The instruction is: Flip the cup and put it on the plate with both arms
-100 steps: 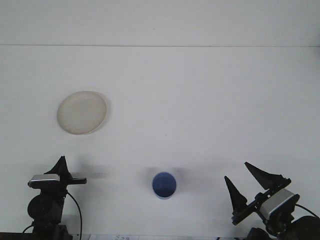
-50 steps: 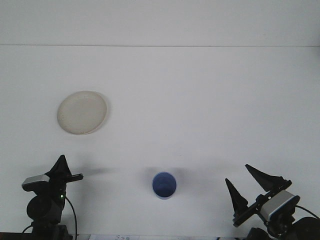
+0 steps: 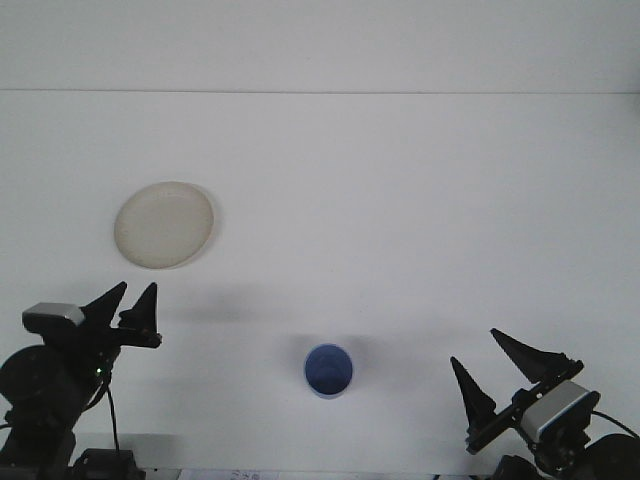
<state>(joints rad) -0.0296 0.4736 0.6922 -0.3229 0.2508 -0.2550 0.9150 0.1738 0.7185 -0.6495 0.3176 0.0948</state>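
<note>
**Cup untouched, both grippers empty**

We see the blue cup [image 3: 328, 370] near the table's [image 3: 400, 200] front edge, the plate [image 3: 164, 225] far left. Left gripper [image 3: 127, 298] spread wide; right gripper [image 3: 490, 355] spread wide, both clear of the cup.

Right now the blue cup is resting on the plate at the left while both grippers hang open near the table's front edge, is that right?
Not quite: the front view shows the blue cup standing on the bare table, apart from the plate. The left gripper and right gripper are open.
</note>
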